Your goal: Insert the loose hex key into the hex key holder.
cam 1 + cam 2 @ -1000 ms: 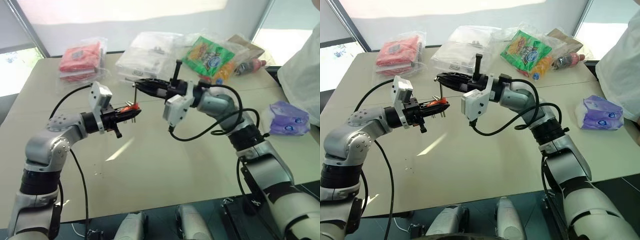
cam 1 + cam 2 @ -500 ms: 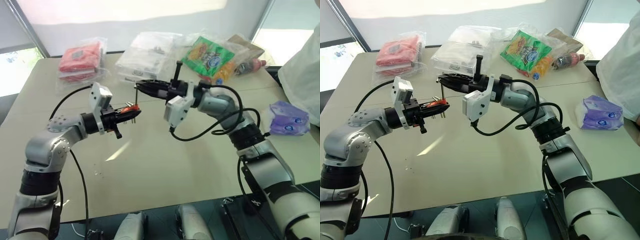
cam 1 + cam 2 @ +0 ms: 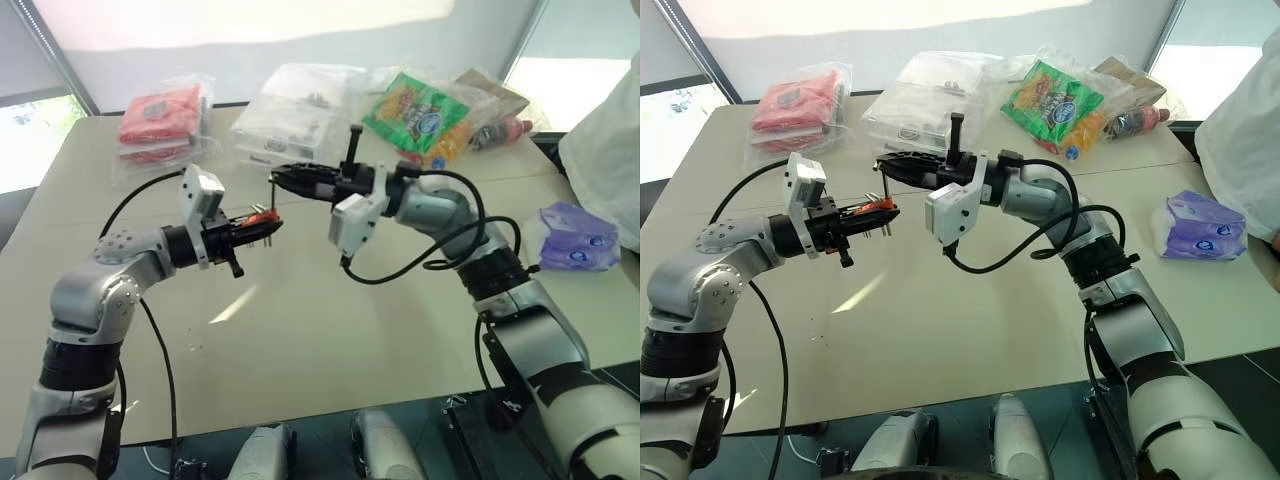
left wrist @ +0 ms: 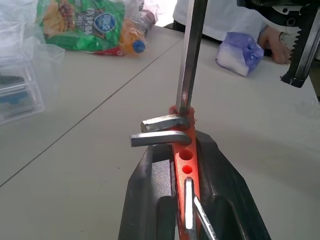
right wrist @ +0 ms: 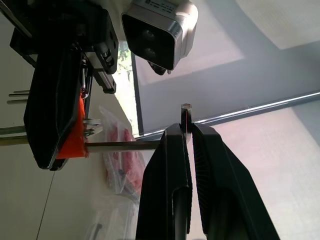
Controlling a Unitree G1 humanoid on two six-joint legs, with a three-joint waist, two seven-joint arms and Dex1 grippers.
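My left gripper [image 3: 262, 226] is shut on the hex key holder [image 3: 258, 216], a small red-orange block with short metal keys sticking out sideways. It holds the block above the table. My right gripper [image 3: 280, 176] reaches in from the right, just above it, shut on the short bent end of the loose hex key [image 3: 272, 190]. The key's long shaft [image 4: 190, 60] runs down to the holder's [image 4: 186, 155] far end and meets it there. Whether its tip sits in a hole I cannot tell. In the right wrist view the shaft [image 5: 125, 146] spans from my fingers to the orange block [image 5: 75, 140].
The back of the beige table [image 3: 330, 330] carries a red packet in clear plastic [image 3: 160, 120], clear plastic boxes in bags [image 3: 295, 105], a green snack bag [image 3: 415, 105] and a bottle [image 3: 500, 130]. A purple tissue pack [image 3: 575, 235] lies at right, near a person in white [image 3: 610, 130].
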